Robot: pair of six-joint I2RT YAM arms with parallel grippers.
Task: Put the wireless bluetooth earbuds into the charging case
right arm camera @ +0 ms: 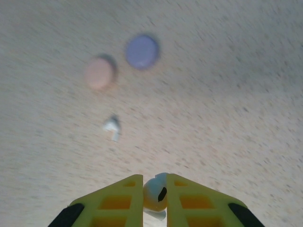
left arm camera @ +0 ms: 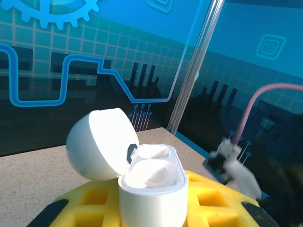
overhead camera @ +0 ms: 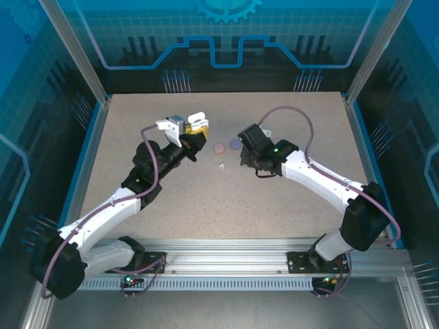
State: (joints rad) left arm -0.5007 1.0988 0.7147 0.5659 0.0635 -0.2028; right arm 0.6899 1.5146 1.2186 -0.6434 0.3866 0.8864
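**Trainee:** How is the workspace laid out?

**Technician:** The speckled table [overhead camera: 288, 205] is the work surface. The left gripper [overhead camera: 191, 133] is raised over its far centre, clamped on the white charging case [left arm camera: 151, 189]. The lid [left arm camera: 97, 144] is swung open and the wells face up. The right gripper [right arm camera: 155, 180] hangs just to the right of the case, apart from it. Its jaws are narrow and pinch a white earbud [right arm camera: 154, 195].

**Trainee:** What lies on the surface?

**Technician:** A pink disc [right arm camera: 99, 73] and a purple disc [right arm camera: 142, 51] sit side by side between the two grippers. Nearer the bases, a second white earbud [right arm camera: 112, 126] lies loose.

**Trainee:** Which step applies, and how is it done well?

**Technician:** By my reading, the step is to carry the held earbud to the open case and seat it. Proceed as follows:
1. Hold the case level, with the lid tipped away from the approach path.
2. Confirm the target well. The wells are washed out in the left wrist view, and the nearer one may already be occupied.
3. Line the stem up with the well, then descend straight.
4. Open the jaws only once the head sits flush.

**Trainee:** Any cautions?

**Technician:** A small, smooth earbud can twist in the pinch. Do not force it against the rim. Back off and realign.
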